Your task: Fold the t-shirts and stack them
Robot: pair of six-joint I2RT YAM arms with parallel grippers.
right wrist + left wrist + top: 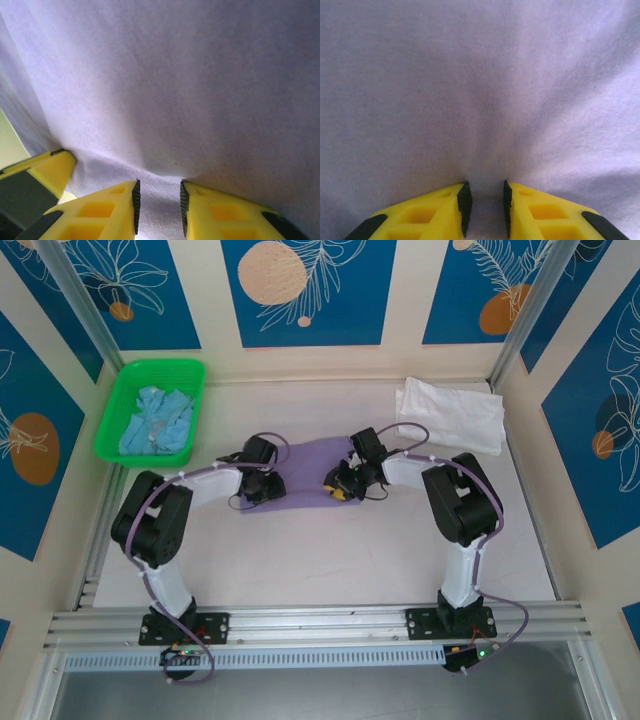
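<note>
The lavender t-shirt (pixel 305 472) lies mostly flat on the table between my two arms. My left gripper (pixel 262 485) presses down on its left end. In the left wrist view the cloth (pixel 480 90) puckers into creases that run into the left gripper (pixel 485 202), whose pads are part open. My right gripper (pixel 340 485) is at the shirt's right end. The right wrist view shows the lavender cloth (pixel 190 90) beneath the part-open pads of the right gripper (pixel 158 202). A white t-shirt (pixel 450 412) lies flat at the back right. A light blue one (pixel 155 422) is crumpled in the basket.
The green plastic basket (pixel 112 430) stands at the back left, near the left wall. Metal frame posts rise at both back corners. A rail runs along the table's near edge by the arm bases.
</note>
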